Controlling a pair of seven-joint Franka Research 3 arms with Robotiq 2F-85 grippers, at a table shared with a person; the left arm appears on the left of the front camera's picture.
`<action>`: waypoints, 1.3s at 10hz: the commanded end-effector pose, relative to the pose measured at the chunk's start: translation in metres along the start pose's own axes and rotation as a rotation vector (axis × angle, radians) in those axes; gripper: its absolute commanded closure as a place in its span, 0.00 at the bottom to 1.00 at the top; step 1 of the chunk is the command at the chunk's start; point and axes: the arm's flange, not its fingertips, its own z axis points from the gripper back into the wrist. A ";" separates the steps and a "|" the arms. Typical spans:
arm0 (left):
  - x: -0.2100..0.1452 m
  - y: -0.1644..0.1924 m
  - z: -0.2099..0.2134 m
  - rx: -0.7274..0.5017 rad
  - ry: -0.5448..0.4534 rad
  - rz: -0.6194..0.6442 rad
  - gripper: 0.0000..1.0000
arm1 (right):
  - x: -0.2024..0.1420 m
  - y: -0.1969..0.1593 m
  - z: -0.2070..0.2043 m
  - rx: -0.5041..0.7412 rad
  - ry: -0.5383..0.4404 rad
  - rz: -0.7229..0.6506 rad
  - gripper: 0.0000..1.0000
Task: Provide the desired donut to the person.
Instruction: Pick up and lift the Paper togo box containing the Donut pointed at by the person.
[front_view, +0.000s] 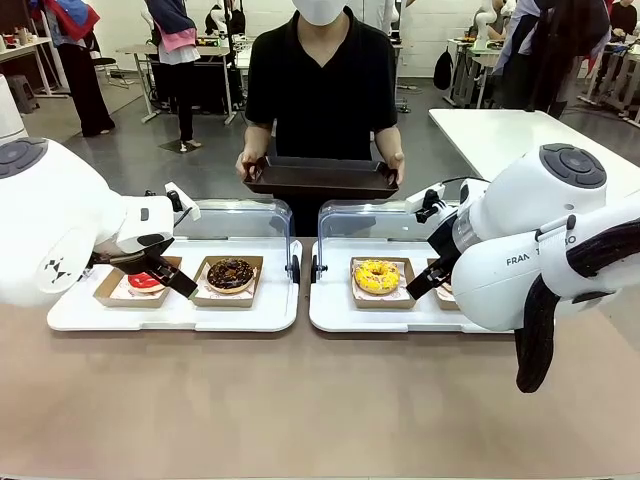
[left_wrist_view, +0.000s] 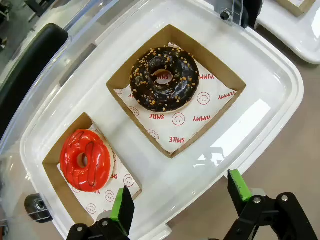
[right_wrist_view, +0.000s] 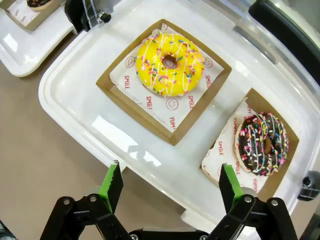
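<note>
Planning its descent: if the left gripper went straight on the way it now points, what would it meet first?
Most likely the bare floor of the white tray, just short of the chocolate donut's box. The open left gripper aims there, but depth is unclear.

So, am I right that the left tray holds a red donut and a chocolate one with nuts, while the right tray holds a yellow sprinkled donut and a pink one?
Not quite: beside the yellow sprinkled donut on the right tray lies a chocolate donut with coloured sprinkles, not a pink one, as the right wrist view shows. The rest holds.
</note>
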 end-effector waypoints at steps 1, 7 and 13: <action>0.000 0.000 0.000 0.000 0.000 0.000 0.00 | 0.000 0.000 0.000 0.000 0.000 0.000 0.00; 0.000 0.000 0.000 0.000 0.000 0.000 0.00 | 0.000 0.000 0.000 0.000 0.000 0.000 0.00; 0.031 0.017 0.093 0.046 0.039 -0.048 0.00 | 0.040 -0.008 0.093 -0.024 0.077 0.012 0.00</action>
